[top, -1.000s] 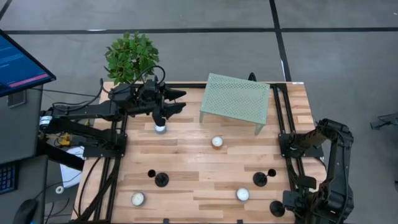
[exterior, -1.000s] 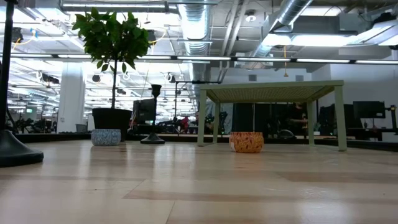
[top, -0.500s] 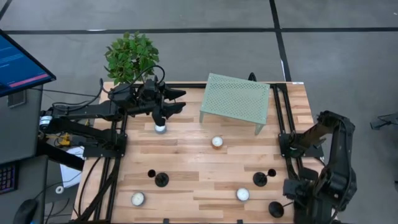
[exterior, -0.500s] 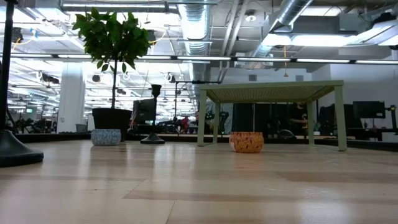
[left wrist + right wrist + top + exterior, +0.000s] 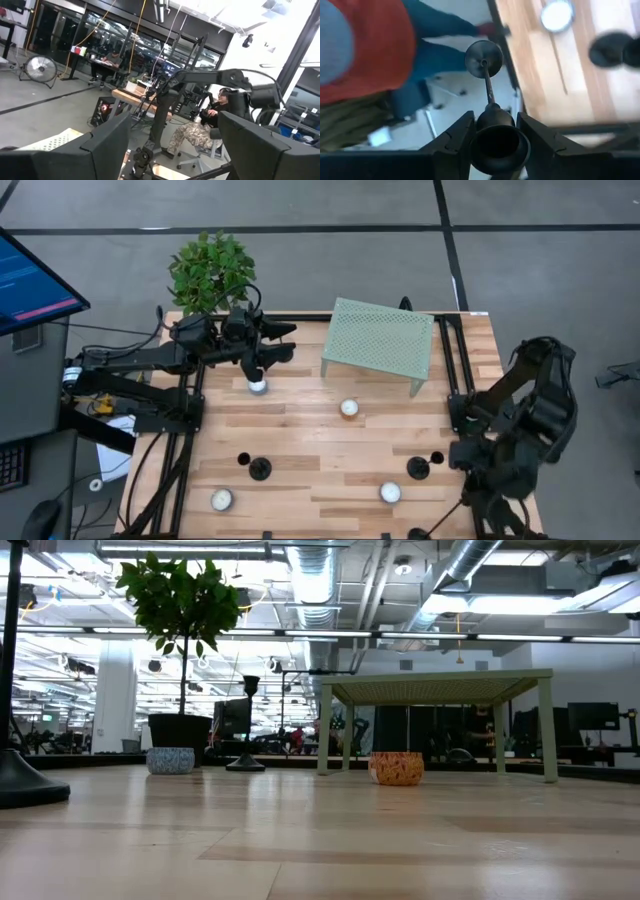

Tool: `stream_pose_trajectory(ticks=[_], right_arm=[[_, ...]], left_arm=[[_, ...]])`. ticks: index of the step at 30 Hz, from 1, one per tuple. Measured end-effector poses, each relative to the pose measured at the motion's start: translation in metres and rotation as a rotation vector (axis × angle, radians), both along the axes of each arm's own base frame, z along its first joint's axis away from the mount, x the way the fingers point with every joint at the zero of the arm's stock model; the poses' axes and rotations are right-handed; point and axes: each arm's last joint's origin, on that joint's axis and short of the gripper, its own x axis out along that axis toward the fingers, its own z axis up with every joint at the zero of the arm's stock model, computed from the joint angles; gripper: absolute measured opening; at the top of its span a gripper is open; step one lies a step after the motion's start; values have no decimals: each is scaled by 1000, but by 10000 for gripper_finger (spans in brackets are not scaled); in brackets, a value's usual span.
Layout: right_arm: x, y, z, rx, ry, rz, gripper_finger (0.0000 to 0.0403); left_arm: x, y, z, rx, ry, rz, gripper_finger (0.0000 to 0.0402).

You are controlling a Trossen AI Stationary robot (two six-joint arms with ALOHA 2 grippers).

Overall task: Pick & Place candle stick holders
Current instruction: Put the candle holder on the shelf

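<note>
We see a light wood-plank table (image 5: 300, 440), a pale green perforated stand (image 5: 378, 338), black candle stick holders (image 5: 259, 469), white tealights (image 5: 221, 500), an orange patterned tealight (image 5: 396, 768), a blue-speckled tealight (image 5: 170, 760) and a green-leaved plant (image 5: 208, 272).

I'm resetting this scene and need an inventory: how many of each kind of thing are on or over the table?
Black metal candlesticks with disc bases: 4, one in the right tool
Small round tealights: 4
Pale green mesh side table: 1
Green leafy potted plant: 1
Total: 10
</note>
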Motion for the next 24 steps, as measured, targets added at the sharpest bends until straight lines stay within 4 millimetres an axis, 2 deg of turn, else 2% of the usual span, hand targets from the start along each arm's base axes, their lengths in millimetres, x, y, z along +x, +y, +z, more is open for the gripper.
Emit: stream_pose_trajectory(ticks=[8, 13, 20, 24], right_arm=[[16, -46, 17, 0, -154, -24, 132], [21, -80, 26, -50, -278, -24, 120], [35, -133, 33, -213, -420, -71, 135], [44, -164, 32, -361, -468, -60, 124]], left_arm=[[-7, -1, 4, 8, -24, 3, 300], [-12, -1, 6, 17, -38, 6, 300], [-18, -2, 8, 21, -59, 7, 300], [-20, -2, 9, 21, -66, 7, 300]])
